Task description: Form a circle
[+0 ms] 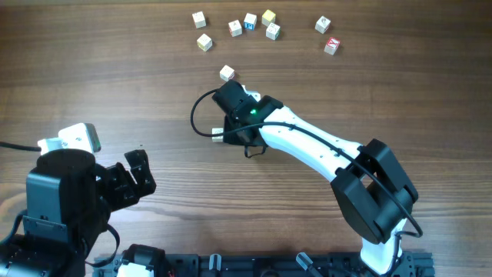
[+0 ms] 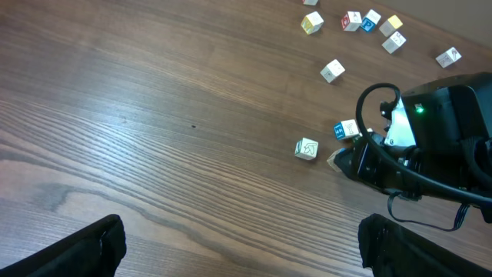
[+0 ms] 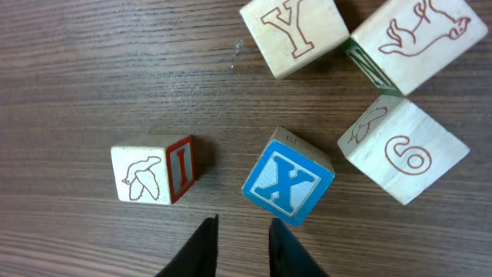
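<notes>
The circle [image 3: 296,158] sits on the brown bench [image 1: 115,77], close to the middle, right under the right end effector [image 3: 242,235]. It is made of five little wooden cubes with a bare spot in between. The blue X cube [image 3: 286,181] is just in front of the fingertips. The bird cube [image 3: 150,175], with a red I on its side, stands a bit apart from the others. The Y cube [image 3: 292,35] and the horse cube [image 3: 411,38] touch at a corner. The 6 cube [image 3: 403,150] is just beside the horse cube. From above, the arm hides most of the circle, and only two cubes peek out, one on the far side and one on the left.

The right end effector is open a little bit, with nothing between its fingers. The left end effector [image 1: 131,175] is at the near left of the bench, wide open and empty.

More loose cubes [image 1: 273,31] lie scattered along the far edge.
</notes>
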`<action>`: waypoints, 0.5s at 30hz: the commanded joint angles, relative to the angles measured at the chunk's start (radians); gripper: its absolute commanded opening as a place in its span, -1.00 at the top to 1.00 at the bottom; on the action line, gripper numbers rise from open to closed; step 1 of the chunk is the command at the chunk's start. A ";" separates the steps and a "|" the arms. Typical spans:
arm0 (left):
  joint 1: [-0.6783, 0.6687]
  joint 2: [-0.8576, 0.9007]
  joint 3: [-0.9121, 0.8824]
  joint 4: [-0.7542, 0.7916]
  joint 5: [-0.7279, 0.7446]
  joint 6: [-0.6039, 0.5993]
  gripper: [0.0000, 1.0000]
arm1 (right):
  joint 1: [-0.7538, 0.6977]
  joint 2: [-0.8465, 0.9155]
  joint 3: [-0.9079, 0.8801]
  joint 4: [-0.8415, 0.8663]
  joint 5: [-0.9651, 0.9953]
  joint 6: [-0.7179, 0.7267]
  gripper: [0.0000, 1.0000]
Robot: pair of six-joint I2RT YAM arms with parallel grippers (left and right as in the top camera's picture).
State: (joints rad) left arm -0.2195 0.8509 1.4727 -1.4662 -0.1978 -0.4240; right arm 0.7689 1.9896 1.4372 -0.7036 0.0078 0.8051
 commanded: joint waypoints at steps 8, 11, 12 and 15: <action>0.007 -0.001 -0.001 0.003 -0.013 -0.006 -1.00 | 0.020 -0.032 0.013 -0.026 0.091 0.186 -0.13; 0.007 -0.001 -0.001 0.002 -0.013 -0.006 -1.00 | 0.020 -0.023 0.007 -0.023 0.105 0.194 -0.15; 0.007 -0.001 -0.001 0.003 -0.013 -0.006 -1.00 | 0.020 -0.011 0.007 -0.021 0.105 0.208 -0.15; 0.007 -0.001 -0.001 0.003 -0.013 -0.006 -1.00 | 0.020 0.024 0.007 -0.011 0.105 0.231 -0.15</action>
State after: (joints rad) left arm -0.2195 0.8509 1.4727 -1.4662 -0.1978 -0.4240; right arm 0.7868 1.9896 1.4372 -0.7238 0.0818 0.9913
